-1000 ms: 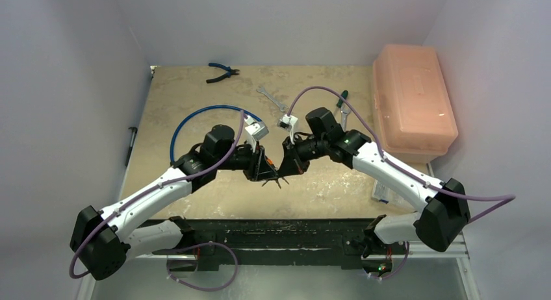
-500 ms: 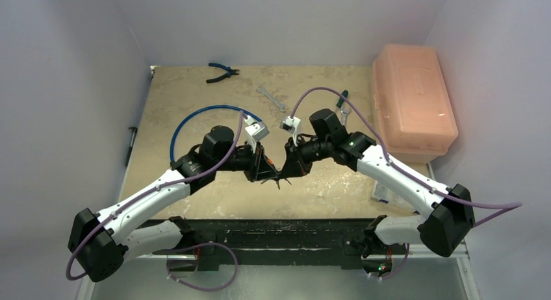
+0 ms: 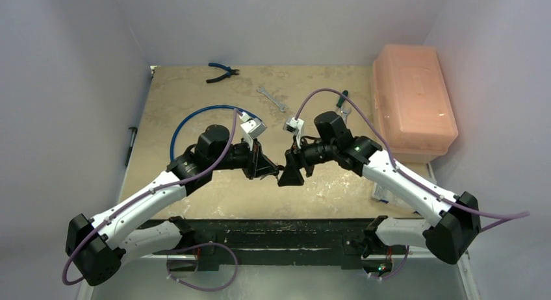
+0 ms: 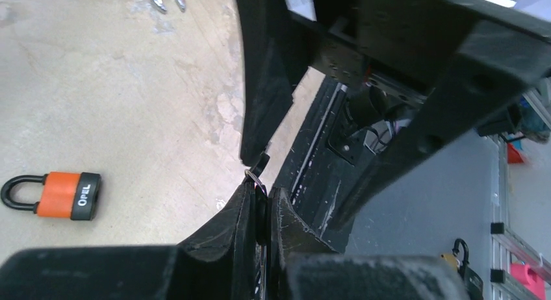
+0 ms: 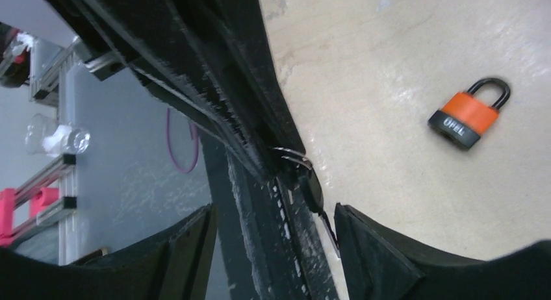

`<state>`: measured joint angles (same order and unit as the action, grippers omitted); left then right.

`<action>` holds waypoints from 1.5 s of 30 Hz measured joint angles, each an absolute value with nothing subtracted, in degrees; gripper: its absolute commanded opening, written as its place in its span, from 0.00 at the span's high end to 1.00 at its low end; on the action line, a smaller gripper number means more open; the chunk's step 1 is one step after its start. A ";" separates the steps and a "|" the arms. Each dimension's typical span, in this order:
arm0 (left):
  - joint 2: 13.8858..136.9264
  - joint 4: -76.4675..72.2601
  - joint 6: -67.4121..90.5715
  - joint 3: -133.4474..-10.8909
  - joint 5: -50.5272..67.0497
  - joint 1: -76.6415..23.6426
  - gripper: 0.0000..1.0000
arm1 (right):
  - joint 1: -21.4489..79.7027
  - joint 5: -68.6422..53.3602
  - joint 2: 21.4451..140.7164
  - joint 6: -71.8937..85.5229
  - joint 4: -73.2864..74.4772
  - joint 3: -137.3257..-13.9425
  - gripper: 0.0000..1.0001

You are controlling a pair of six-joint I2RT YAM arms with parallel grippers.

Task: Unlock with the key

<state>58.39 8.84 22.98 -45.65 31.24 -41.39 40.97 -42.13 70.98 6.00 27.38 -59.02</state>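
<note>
The two arms meet in the air above the worktop. The left gripper has its jaws pinched tight on the key, holding it down by the ring so the dark head and the thin blade stick out. The right gripper has its jaws spread wide, one on each side of the key, not touching it. The orange and black padlock lies flat on the worktop off to the side, apart from both arms, with its hoop pushed in. It looks like the right arm has just let go of the key, leaving it in the left gripper, so the unlocking is not far along yet. To do this step well, the right jaws should close slowly on the fat dark head of the key, flat against its sides, so the blade points straight out past the tips. The left jaws should let go only when the right grip is firm, or the small key may drop. The ring could catch on a jaw, so the arms should pull apart gently. The padlock is loose and would likely slide when pushed, so the free left jaws should hold its orange body while the key goes into the black end.
</note>
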 measured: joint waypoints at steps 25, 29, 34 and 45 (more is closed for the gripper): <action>52.14 -9.08 40.07 -41.08 17.19 -41.39 1.00 | 41.15 -4.89 45.50 59.22 -12.29 -28.18 0.21; 52.16 -11.40 40.84 -40.53 17.37 -41.39 1.00 | 41.15 -4.01 48.29 65.17 -16.27 -28.99 0.23; 52.51 -12.60 39.53 -40.42 18.13 -41.39 1.00 | 41.15 -3.77 49.52 69.10 -17.72 -31.09 0.26; 54.72 -12.21 36.29 -40.40 18.17 -41.39 1.00 | 42.19 -3.84 54.87 74.26 -10.94 -40.47 0.38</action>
